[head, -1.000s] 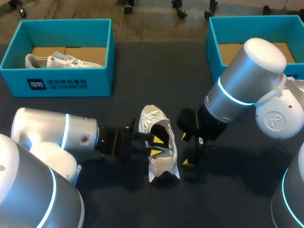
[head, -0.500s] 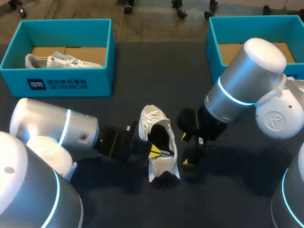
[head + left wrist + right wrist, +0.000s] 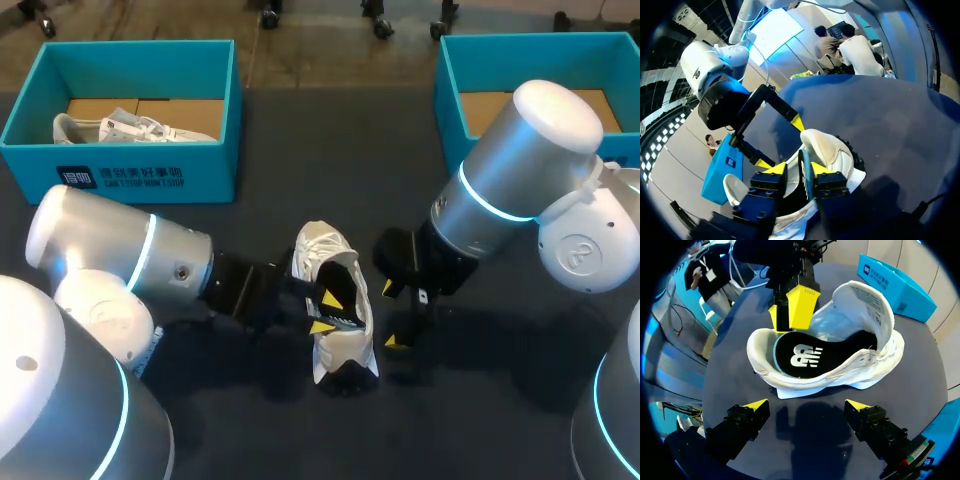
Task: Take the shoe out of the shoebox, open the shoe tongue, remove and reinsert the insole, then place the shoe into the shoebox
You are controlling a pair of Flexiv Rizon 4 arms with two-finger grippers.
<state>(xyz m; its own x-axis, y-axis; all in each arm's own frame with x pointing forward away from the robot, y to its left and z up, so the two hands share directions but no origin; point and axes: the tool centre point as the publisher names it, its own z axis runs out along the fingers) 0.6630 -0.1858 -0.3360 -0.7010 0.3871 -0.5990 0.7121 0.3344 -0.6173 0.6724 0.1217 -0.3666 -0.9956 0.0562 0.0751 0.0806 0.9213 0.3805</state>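
Since the white sneaker [image 3: 345, 345] lies out on the dark table [image 3: 330, 150], approx midway btw the two arms and well apart from both boxes, step 1 looks done. Its tongue [image 3: 867, 297] stands pulled back and the mouth gapes wide, so I judge the tongue step done too.

Black insole [image 3: 805, 355] w/ a pale blue edge lies inside the sneaker, one end nearest the left gripper [image 3: 323, 313]. Whether it has been out and back, or hasn't come out yet, the pics don't settle.

Left gripper sits at the sneaker's rim. In the left wrist view a thin strip of rim or insole edge stands in it, but I can't tell if it clamps that strip or only straddles it. Right gripper [image 3: 393, 316] hangs just beside the sneaker on the other side, spread wide, nothing in it. In its own wrist view the sneaker is ahead of it, not btw the tips.

Def left to do: sneaker into a shoebox, poss the insole work first.

Count:
- 2 teal shoeboxes, the left shoebox [image 3: 130, 175] and the right shoebox [image 3: 450, 90], both at the table's far side.
- 2 sneakers: the one being worked, plus a second white sneaker [image 3: 130, 130] lying in the left shoebox.
- 1 insole visible.
- 2 grippers.
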